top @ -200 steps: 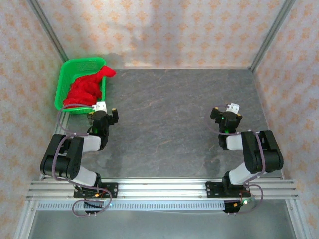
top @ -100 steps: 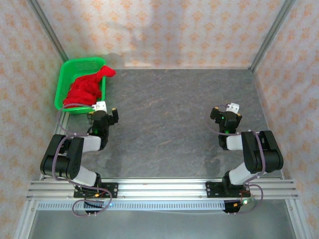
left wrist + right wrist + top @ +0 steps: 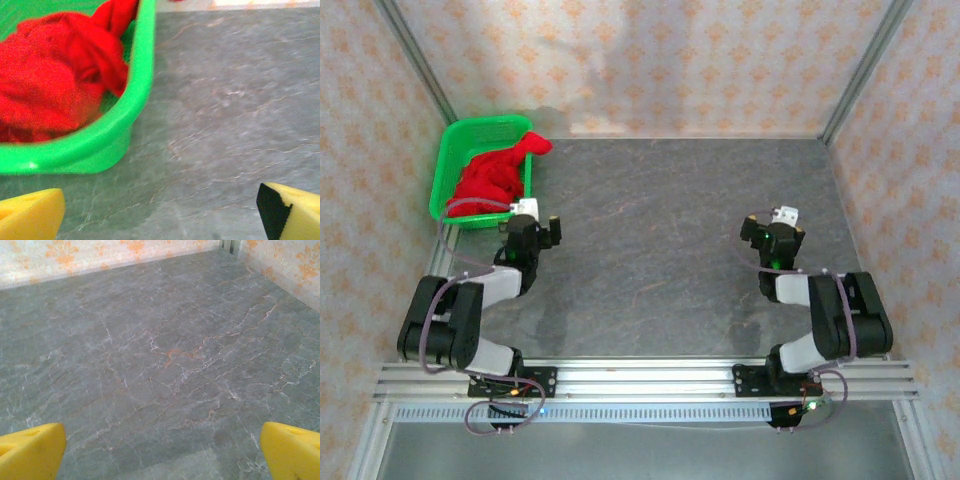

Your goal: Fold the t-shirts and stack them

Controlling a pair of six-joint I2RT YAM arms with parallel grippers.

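- Top external view: the red t-shirt (image 3: pixel 490 180) lies bunched in a heap inside the green mesh basket (image 3: pixel 445 170) at the far-left corner of the stone table (image 3: pixel 670 190). One end is draped over the basket's right rim. No print shows and nothing is folded, so the task looks to be at its very start.
- The left gripper (image 3: pixel 542 232) hangs just beside the basket's near-right corner, jaws spread wide and gripping nothing. It is the arm nearer the cloth, so it is probably placed there to reach in.
- Left wrist view: its yellow fingertips (image 3: pixel 30 215) sit at the lower corners with bare stone between them. The basket wall and the shirt lie up and to the left, so the gripper would likely have to swing that way and clear the rim.
- The right gripper (image 3: pixel 775 228) is also fully released and empty, over bare table on the right, well apart from the shirt. This leaves the middle free for spreading the cloth.
- The crumpled shirt may come up as a wad, and it could drag the light basket along.
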